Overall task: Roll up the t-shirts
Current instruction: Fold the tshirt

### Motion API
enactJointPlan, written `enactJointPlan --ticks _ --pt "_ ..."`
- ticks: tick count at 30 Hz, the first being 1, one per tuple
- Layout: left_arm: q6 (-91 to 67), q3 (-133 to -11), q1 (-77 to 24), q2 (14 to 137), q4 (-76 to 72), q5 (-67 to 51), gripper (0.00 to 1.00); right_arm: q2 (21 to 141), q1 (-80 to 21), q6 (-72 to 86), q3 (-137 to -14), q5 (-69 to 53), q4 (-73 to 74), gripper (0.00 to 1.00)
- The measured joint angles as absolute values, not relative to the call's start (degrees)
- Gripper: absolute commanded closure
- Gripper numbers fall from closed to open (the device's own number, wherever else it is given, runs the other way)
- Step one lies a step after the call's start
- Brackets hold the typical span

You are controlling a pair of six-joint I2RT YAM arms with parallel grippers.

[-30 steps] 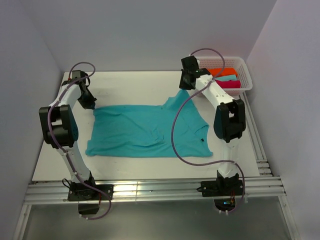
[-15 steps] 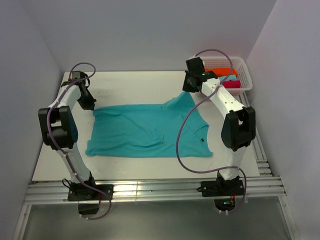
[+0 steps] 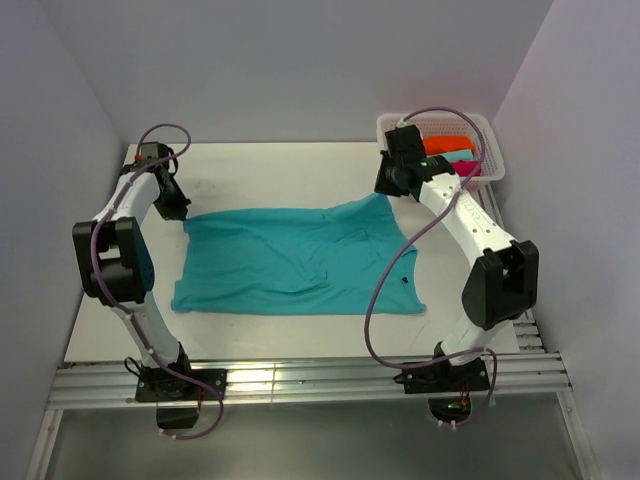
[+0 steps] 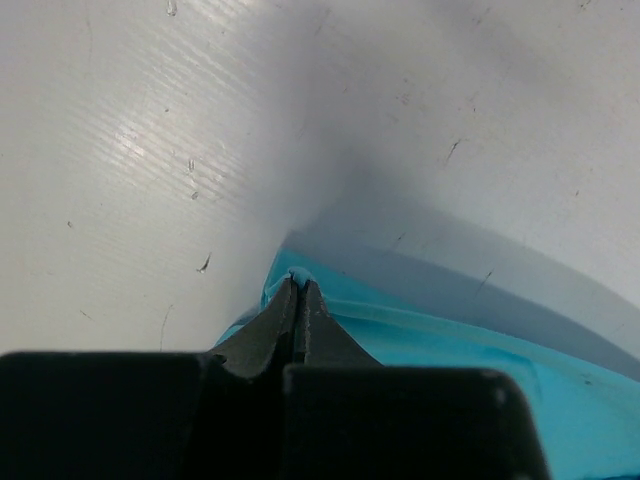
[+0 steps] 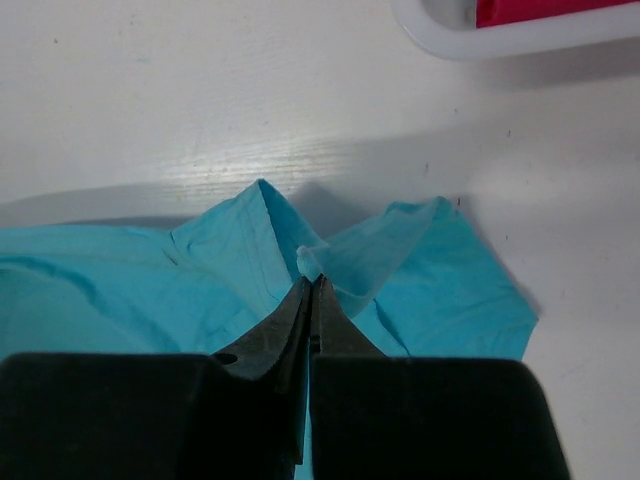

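Note:
A turquoise t-shirt [image 3: 300, 262] lies spread across the white table [image 3: 270, 170], rumpled near its middle. My left gripper [image 3: 181, 212] is shut on the shirt's far left corner; the left wrist view shows its fingertips [image 4: 298, 285] pinching the turquoise hem [image 4: 420, 330]. At the far right corner my right gripper [image 3: 384, 192] is shut on a pinch of the same fabric, lifted well above the table. Folded orange [image 3: 445, 144], pale turquoise [image 3: 458, 156] and magenta [image 3: 466, 169] t-shirts lie in the basket.
A white lattice basket [image 3: 490, 140] stands at the far right corner of the table, right beside my right arm; its rim [image 5: 500, 40] shows at the top of the right wrist view. Metal rails [image 3: 300, 380] run along the near edge.
My right gripper has carried the shirt's far right corner to the right, toward the basket, pulling that side of the shirt flatter. The left gripper has stayed where it was.

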State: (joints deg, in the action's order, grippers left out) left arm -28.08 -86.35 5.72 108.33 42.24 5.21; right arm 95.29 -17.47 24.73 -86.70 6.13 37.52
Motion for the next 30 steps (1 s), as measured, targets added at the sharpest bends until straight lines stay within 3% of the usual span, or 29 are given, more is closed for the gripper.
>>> enactJointPlan --ticks 30 --pt "-27.7 -69.2 5.5 93.4 41.5 6.3 1.0 77.7 -17.8 27.7 -69.7 2.1 41.3 1.0"
